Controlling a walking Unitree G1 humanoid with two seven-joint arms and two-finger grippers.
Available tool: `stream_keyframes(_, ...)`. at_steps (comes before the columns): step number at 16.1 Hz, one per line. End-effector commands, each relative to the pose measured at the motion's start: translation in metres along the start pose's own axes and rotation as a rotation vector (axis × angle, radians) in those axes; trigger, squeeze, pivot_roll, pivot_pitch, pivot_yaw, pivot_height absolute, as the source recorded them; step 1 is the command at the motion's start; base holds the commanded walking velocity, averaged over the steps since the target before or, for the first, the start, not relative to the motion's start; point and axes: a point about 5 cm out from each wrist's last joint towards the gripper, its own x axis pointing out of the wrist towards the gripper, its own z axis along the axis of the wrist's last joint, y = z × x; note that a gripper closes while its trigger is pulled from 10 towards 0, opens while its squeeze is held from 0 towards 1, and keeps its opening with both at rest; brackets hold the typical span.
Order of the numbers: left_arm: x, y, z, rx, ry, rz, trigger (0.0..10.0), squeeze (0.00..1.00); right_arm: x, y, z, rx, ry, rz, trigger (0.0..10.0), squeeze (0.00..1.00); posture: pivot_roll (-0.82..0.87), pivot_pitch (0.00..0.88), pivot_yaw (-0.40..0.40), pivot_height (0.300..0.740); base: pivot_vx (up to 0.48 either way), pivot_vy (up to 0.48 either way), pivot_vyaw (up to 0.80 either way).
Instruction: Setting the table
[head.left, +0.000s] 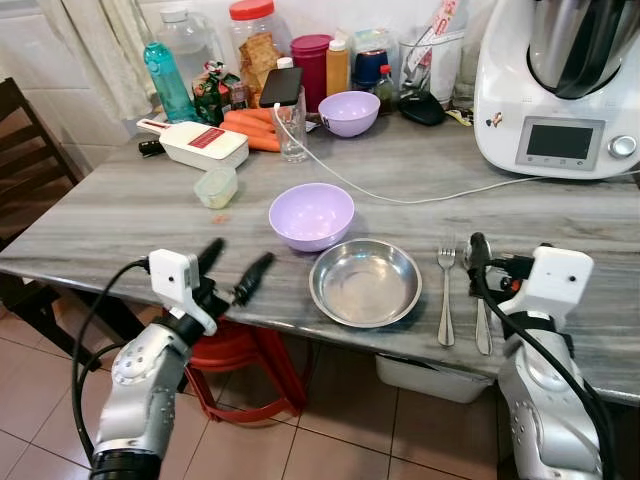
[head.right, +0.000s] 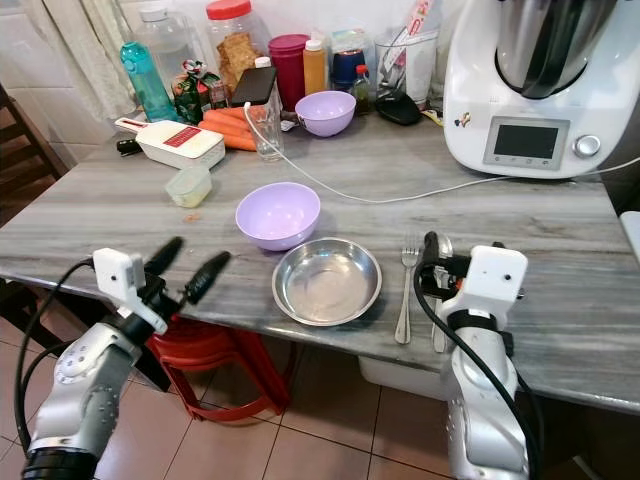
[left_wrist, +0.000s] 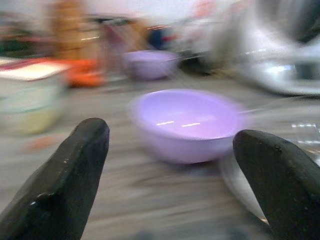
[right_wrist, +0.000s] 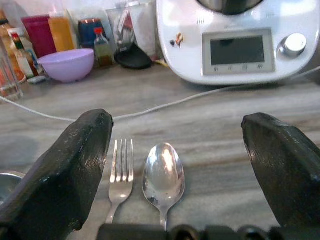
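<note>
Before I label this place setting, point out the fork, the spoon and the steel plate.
fork (right_wrist: 121, 167), right wrist view, on its tines.
spoon (right_wrist: 163, 176), right wrist view, on its bowl.
steel plate (head.left: 365, 282), left eye view, on its flat centre.

My left arm is raised in front of me, elbow low, wrist angled up and forward — left gripper (head.left: 232, 268) has its two black fingers spread wide, nothing between them; the left wrist view is blurred. My right arm is bent up steeply on the right, its white wrist housing facing me — right gripper (right_wrist: 182, 165) points forward with fingers parted wide and empty, tips (head.left: 478, 246) barely showing past the wrist.
</note>
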Motion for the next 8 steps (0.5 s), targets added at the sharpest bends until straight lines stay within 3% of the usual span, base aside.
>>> stream_keyframes(1,-0.002,0.008,-0.004,0.067,0.038,0.13,10.0,0.0,-0.003,0.003,0.003,-0.002,-0.022,0.012,10.0,1.0,-0.11,0.0,0.125,0.74,0.0,0.0,0.0)
stream_keyframes(2,-0.004,0.007,-0.007,0.068,0.052,0.146,10.0,0.0,-0.005,0.004,0.003,-0.011,-0.025,0.02,10.0,1.0,-0.11,0.0,0.125,0.74,0.0,0.0,0.0)
stream_keyframes(3,-0.008,0.005,-0.014,0.076,0.064,0.188,10.0,0.0,-0.009,0.006,0.0,-0.022,-0.013,0.033,10.0,0.0,-0.11,0.0,0.125,0.74,0.0,0.0,0.0)
stream_keyframes(4,-0.009,0.004,-0.017,0.076,0.073,0.195,10.0,0.0,-0.01,0.007,-0.002,-0.014,-0.003,0.037,10.0,0.0,-0.11,0.0,0.125,0.74,0.0,0.0,0.0)
stream_keyframes(8,-0.002,0.004,-0.016,0.105,0.078,0.233,10.0,0.0,-0.012,0.009,-0.005,-0.022,0.005,0.037,10.0,0.0,-0.11,0.0,0.131,0.74,0.0,0.0,-0.8)
